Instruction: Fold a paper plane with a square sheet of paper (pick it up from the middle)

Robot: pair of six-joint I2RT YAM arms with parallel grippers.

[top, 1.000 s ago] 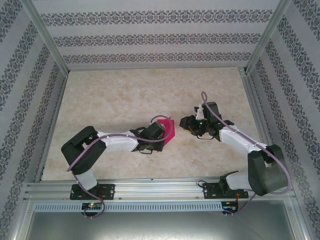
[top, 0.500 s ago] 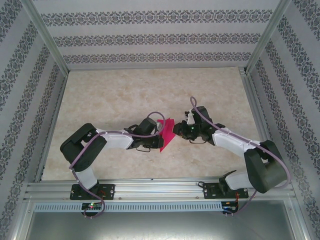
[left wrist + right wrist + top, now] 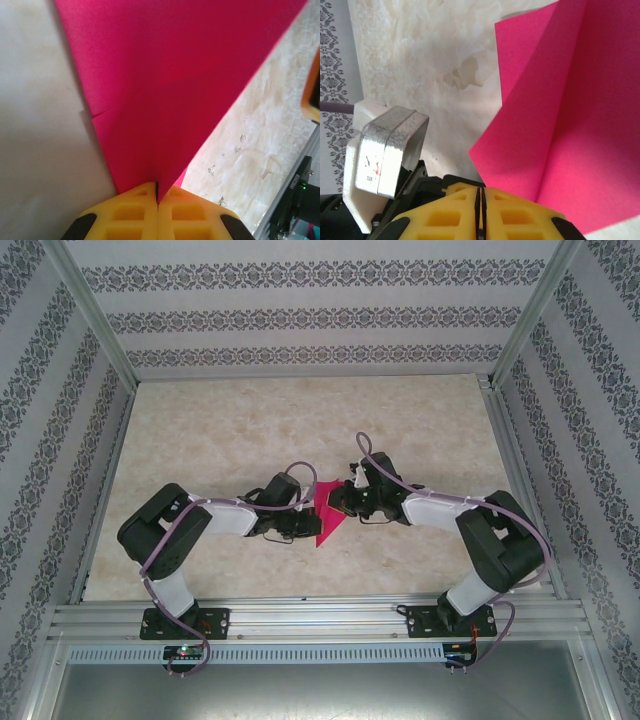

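Nearest the worktop's [image 3: 250,420] near edge, the two arms reach inward from their bases and meet over the middle of the worktop, slightly nearer that edge than the far one. The left gripper [image 3: 305,523] has its yellow pads pressed together, and the square sheet of paper [image 3: 328,523] comes straight out of the seam between them. The wrist view confirms the left gripper [image 3: 157,192] is clamped on the sheet [image 3: 175,75]. The right gripper [image 3: 345,503] comes in from the opposite side, a little farther back. On its own camera the right gripper [image 3: 481,192] shows only a hairline slit between the pads, with the sheet [image 3: 570,125] just beyond them, so it is judged not to be pinching the paper yet. The sheet is lifted and doubled over into a triangle. Its point aims at the near edge and its long axis runs near to far, crosswise to both grippers. Only the left arm is in contact, so it is nearer.
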